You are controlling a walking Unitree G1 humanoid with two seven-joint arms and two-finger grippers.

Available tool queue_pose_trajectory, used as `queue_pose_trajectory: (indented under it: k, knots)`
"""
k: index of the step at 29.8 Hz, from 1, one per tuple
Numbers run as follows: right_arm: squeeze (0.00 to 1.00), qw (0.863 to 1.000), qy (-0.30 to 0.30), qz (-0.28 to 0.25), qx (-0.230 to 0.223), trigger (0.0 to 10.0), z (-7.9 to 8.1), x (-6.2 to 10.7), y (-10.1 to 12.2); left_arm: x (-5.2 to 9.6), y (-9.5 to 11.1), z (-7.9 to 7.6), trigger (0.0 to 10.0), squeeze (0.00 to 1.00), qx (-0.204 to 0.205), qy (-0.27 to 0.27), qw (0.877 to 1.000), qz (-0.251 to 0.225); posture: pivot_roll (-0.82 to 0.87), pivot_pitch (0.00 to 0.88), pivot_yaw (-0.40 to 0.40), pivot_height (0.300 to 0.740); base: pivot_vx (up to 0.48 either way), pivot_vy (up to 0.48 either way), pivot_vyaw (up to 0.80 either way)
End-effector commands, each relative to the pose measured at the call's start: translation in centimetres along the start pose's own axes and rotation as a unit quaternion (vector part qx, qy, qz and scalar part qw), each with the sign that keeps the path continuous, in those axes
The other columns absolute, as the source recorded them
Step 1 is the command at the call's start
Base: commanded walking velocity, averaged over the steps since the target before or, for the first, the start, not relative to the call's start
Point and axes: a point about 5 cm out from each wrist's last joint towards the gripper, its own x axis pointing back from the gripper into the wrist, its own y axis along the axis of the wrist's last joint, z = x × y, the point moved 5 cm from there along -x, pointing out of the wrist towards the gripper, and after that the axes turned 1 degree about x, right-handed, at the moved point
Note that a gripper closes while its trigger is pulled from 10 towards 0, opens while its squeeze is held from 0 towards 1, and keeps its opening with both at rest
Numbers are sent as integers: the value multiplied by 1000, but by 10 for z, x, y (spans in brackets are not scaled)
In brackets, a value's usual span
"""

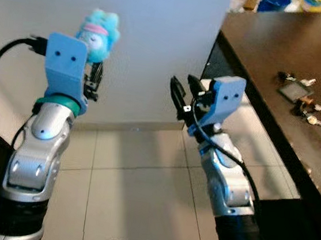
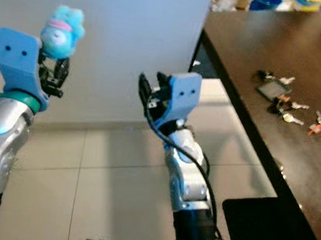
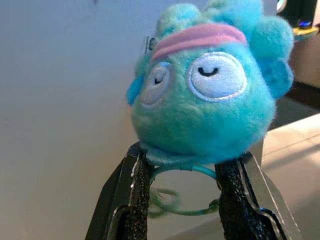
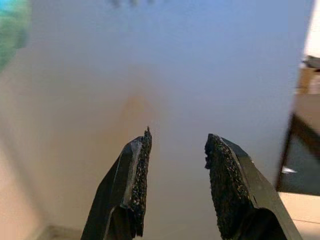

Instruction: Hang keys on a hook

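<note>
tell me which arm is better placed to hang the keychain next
Left. The left gripper already holds the blue plush keychain raised before the white wall. The right gripper is open and holds nothing. No hook can be made out.

You face a pale wall (image 1: pixel 157 50) over beige floor tiles (image 1: pixel 128 197); a dark counter (image 1: pixel 273 46) stands right.

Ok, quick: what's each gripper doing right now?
Left gripper: shut on the plush keychain, raised before the wall.
Right gripper: open, holding nothing.
</note>
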Motion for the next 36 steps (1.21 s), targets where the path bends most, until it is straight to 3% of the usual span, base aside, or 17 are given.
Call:
queue_pose_trajectory:
  k: [1,22,25,28,31,36]
  knots:
    - [0,1000,15,-2,-10,10000,11,-2,0,2,-4,10,10000,0,-7,15,1000,7,124,51,103,740,480,0,0]
    - [0,1000,20,-2,-12,10000,13,-2,0,1,0,9,10000,0,-9,15,1000,-3,125,58,104,740,480,0,0]
    - [0,999,36,-21,-5,10000,16,0,6,4,23,7,10000,0,5,8,998,-61,124,61,102,740,480,0,0]
    - [0,999,41,-28,-4,10000,17,1,8,6,30,7,10000,0,6,11,997,-78,125,61,101,740,395,0,0]
    - [0,998,44,-33,-3,10000,15,3,9,7,54,16,10000,0,-2,44,991,-125,124,62,97,740,339,0,0]
    - [0,999,44,-32,-2,10000,13,3,9,6,68,20,10000,0,-3,57,987,-149,122,60,94,740,330,0,0]
